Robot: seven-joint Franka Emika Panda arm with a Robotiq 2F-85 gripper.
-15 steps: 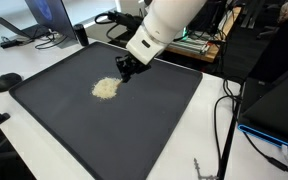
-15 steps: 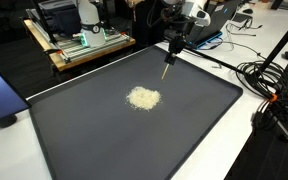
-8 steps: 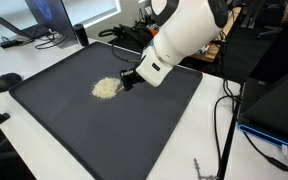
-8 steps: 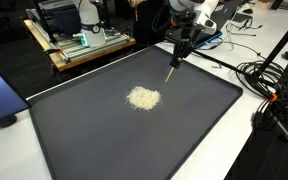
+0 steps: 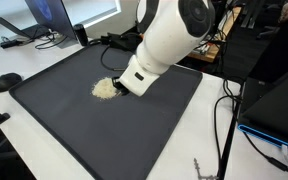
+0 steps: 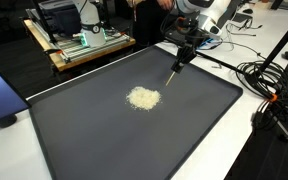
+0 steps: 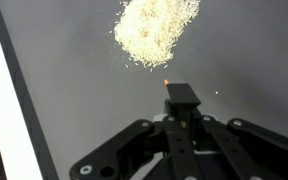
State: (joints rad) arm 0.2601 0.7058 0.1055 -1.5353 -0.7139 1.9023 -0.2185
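Since the earlier frames the arm has moved only slightly lower over the mat (image 5: 84, 140), keeping the tool (image 5: 118, 84) just beside the pile (image 5: 104, 89). In an exterior view the stick (image 6: 173, 74) has kept about the same slant, and its lower end has crept closer to the grains. The pile itself has kept its shape and place.

The tool (image 6: 182, 60) is clenched on the stick, a thin light rod with a small orange tip. In the wrist view the jaws meet around it at the tool (image 7: 181, 98), and the stick (image 7: 180, 94) points out ahead.

The pile (image 6: 143, 98) is a loose heap of pale grains lying near the middle of the mat (image 6: 114, 140), which covers most of the white worktop (image 6: 234, 150).

The relation that matters is between the stick's tip and the heap. The stick's long axis runs from the tool down and toward the pile, so its free end is the nearest part to the grains. In the wrist view the pile (image 7: 156, 30) lies straight ahead of the tip and a little to the left, with a strip of bare mat (image 7: 74, 100) between them: near, but apart. A few stray grains sit at the heap's near edge. Whether the tip rests on the mat or hangs just above it cannot be told from these views.
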